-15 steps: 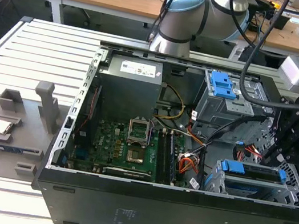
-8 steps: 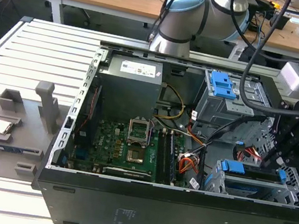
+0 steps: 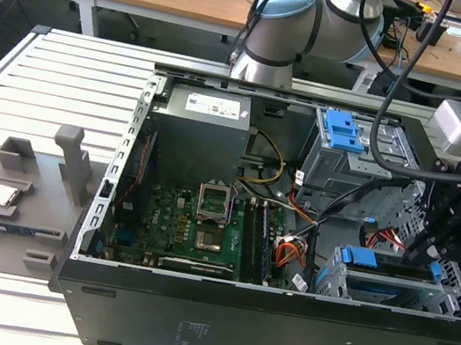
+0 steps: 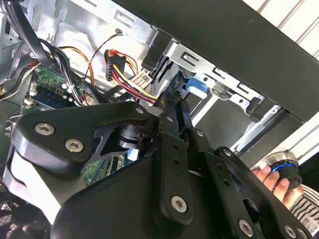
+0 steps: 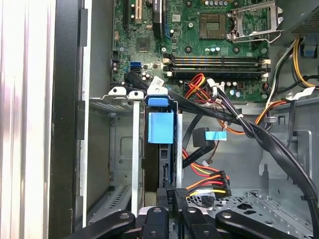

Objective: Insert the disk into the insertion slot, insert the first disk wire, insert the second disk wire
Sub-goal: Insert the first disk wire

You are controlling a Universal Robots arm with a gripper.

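Though laid open on the slatted table (image 3: 46, 104), crowded inside: black computer case (image 3: 275, 323), green motherboard (image 3: 194, 229) on its floor, cable bundles looping across. Low at the exterior view's right, the insertion slot (image 3: 332, 278), already filled by the disk (image 3: 387, 273), blue carrier showing along its top edge between the grey walls. Just above the disk's end toward the exterior view's right, the gripper (image 4: 173, 102), fingers drawn almost together; whether pinching anything thin, cannot tell. Close beside the fingertips in the first wrist view, red, yellow and orange wires (image 5: 209, 179) running to a black plug. Likely trouble from here: snagging those loose wires while working so near them, or meeting the disk's port at a slant and bending a plug instead of seating it. Also possible: pressing on the carrier hard enough to shift the seated disk.
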